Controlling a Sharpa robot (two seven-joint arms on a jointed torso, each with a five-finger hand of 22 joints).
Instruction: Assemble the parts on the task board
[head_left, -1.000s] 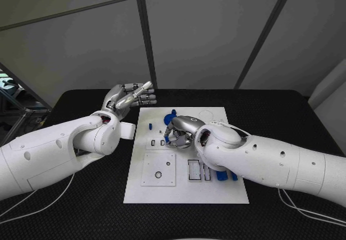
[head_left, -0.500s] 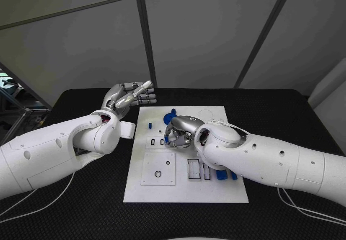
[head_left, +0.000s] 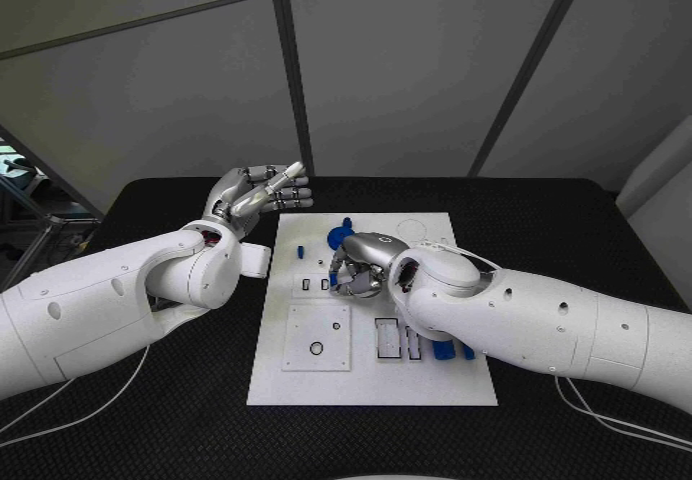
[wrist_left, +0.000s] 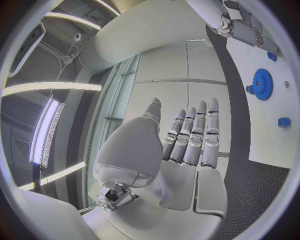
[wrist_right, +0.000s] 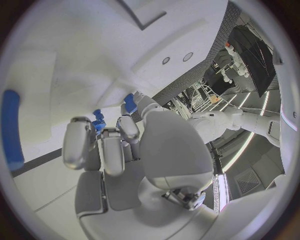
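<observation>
Right hand (head_left: 361, 268) curled down over the task board (head_left: 433, 385) at frame centre, fingers bent around a small blue part (wrist_right: 98, 126); grip unclear. Left hand (head_left: 257, 193) raised upper left, fingers together, holding nothing. Blue gear (head_left: 338, 237) just above. Better to seat the part squarely, pressing straight down.

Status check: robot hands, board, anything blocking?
Left robot hand open, raised off the task board's far left corner. Right robot hand fingers down mid-board beside the blue gear; grip unclear. Nothing blocking.
</observation>
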